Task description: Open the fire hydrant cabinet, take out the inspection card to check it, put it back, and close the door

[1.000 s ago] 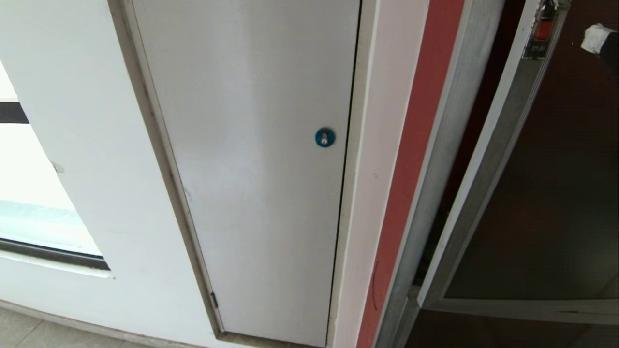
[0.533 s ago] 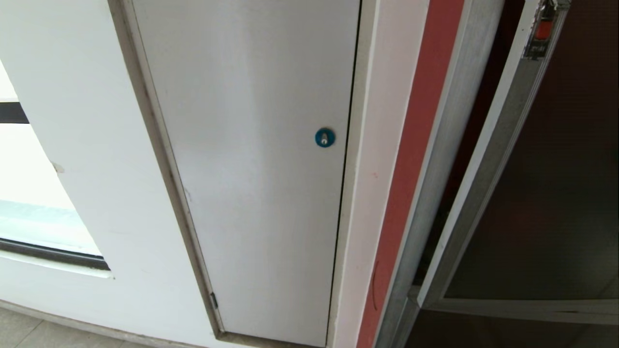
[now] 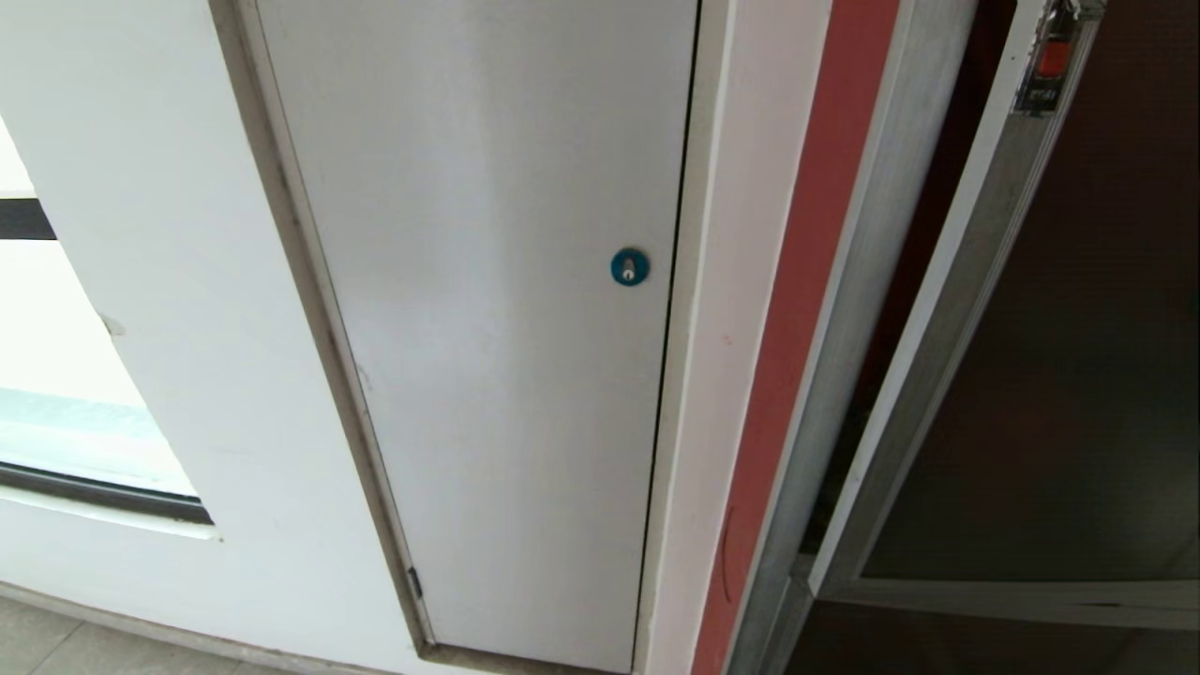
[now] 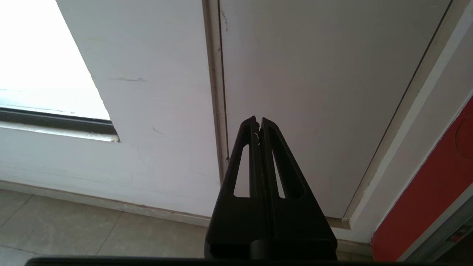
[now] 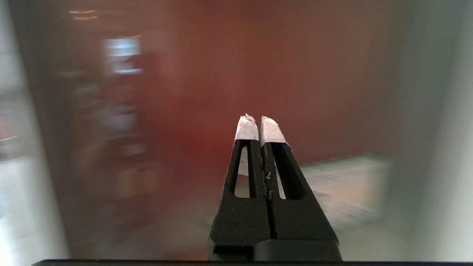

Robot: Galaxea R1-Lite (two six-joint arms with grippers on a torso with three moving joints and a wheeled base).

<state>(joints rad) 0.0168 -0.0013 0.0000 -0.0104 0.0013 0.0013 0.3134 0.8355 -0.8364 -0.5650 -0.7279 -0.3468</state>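
The fire hydrant cabinet's brushed silver frame (image 3: 872, 281) runs down the right of the head view. The door (image 3: 1078, 375), dark glass in a silver frame, stands ajar in front of it, its latch with the orange-red button (image 3: 1052, 58) at the top. My right gripper (image 5: 259, 122) is out of the head view. In its wrist view it is shut, white-taped tips together and nothing between them, facing a blurred red surface (image 5: 240, 74). I cannot make out the inspection card. My left gripper (image 4: 258, 120) is shut and parked low before the grey-white panel.
A grey-white panel (image 3: 497, 328) with a round blue lock (image 3: 629, 267) fills the middle of the head view. A red wall strip (image 3: 797, 309) separates it from the cabinet. A bright window (image 3: 56, 412) is at the left, and tiled floor (image 4: 74, 225) lies below.
My right gripper's white-taped tip showed at the head view's top right edge a second ago and has left that view. The door and everything else stay put.
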